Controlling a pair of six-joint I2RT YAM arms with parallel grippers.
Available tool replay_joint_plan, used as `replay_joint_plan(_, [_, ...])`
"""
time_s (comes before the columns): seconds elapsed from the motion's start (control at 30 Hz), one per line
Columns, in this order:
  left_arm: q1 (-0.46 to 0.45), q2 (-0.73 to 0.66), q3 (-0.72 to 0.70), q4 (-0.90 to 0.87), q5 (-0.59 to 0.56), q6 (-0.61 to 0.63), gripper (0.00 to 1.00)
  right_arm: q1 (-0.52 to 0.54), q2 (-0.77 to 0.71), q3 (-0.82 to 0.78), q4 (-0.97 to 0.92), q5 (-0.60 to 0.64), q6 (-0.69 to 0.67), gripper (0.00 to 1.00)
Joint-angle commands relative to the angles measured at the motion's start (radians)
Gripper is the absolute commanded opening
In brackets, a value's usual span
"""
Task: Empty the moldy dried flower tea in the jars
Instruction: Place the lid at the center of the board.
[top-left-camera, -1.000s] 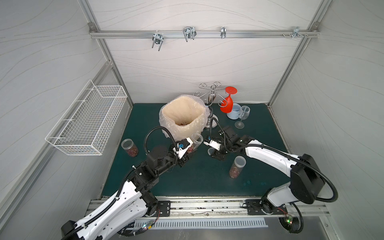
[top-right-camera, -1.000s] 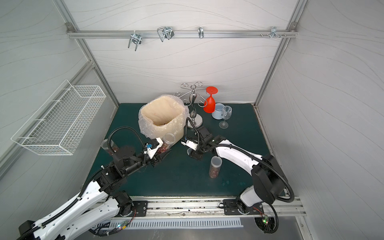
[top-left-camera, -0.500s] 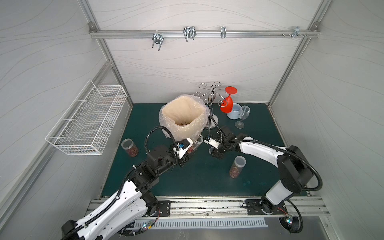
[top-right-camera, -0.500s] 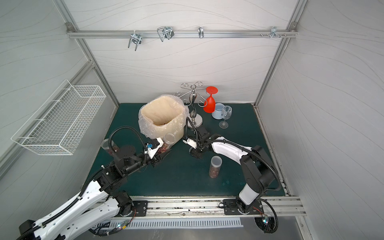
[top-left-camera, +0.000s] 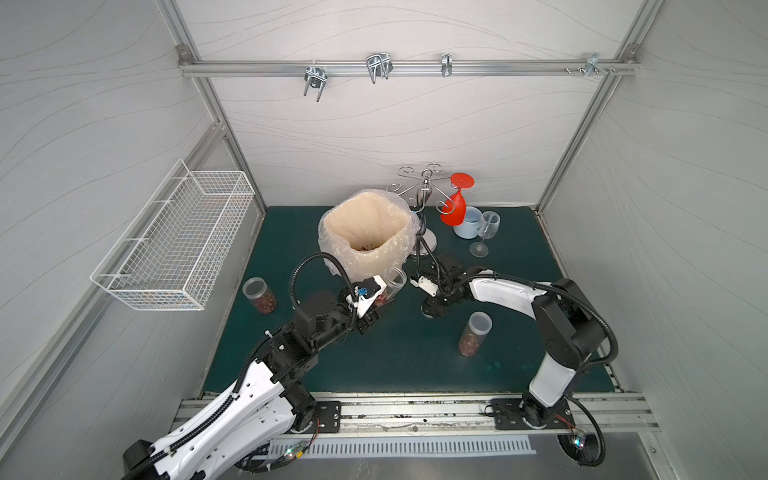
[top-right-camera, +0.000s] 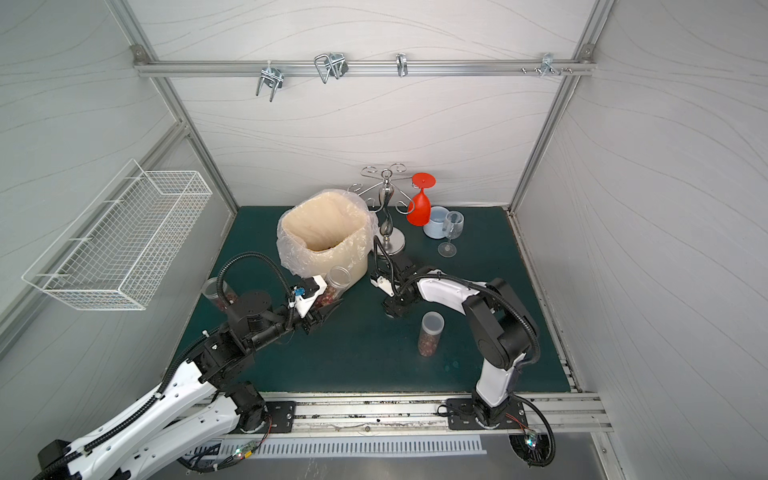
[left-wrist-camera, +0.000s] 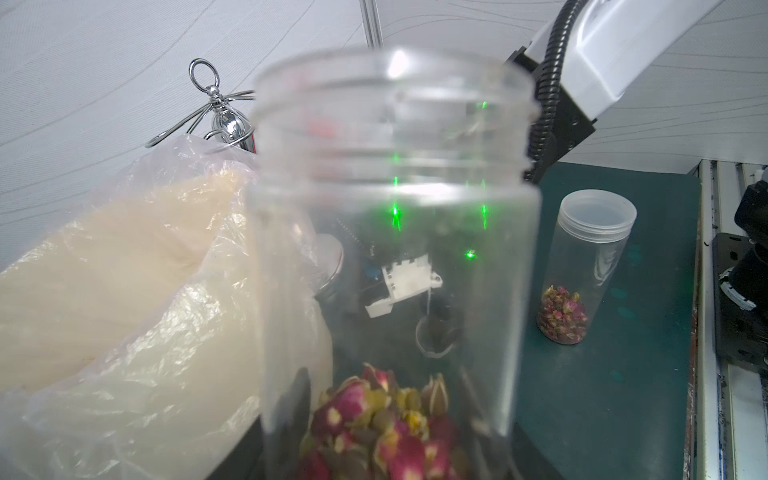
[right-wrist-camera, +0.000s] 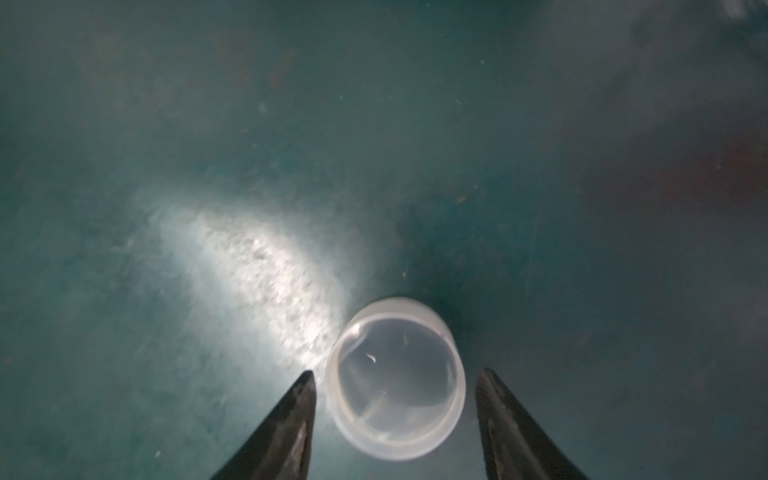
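Lying between the right pincer's (right-wrist-camera: 395, 372) parted fingers (right-wrist-camera: 286, 424), touching neither: the lid (right-wrist-camera: 399, 407).

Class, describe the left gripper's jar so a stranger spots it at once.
Find the bag-lined bin on the green mat. Beside it, the left gripper holds a clear jar with dried flower buds inside. Only this jar is gripped, and its mouth is open.

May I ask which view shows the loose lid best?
Right wrist view: the lid lies unobstructed between the fingers. Both top views show a sliver under the right end effector; left wrist shows it blurred through the jar.
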Motion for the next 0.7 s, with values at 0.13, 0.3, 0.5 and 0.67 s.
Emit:
replay_joint_plan(0.13, [0.004,-0.001,0.023,0.038,0.007,0.003,0.20,-0.006,0.025,0.043,-0.043,0.005,0.040,0.69])
replay_joint_plan(0.3, [0.004,-0.001,0.038,0.021,0.002,0.004,0.20,-0.007,-0.048,0.018,-0.021,-0.023,0.065,0.71])
replay_joint_plan(0.5, [0.005,0.005,0.101,-0.053,-0.018,0.026,0.19,-0.007,-0.214,-0.020,-0.019,-0.024,0.090,0.75])
replay_joint_plan(0.67, [0.004,0.030,0.184,-0.130,-0.055,0.082,0.19,-0.009,-0.358,-0.077,-0.003,-0.002,0.117,0.82])
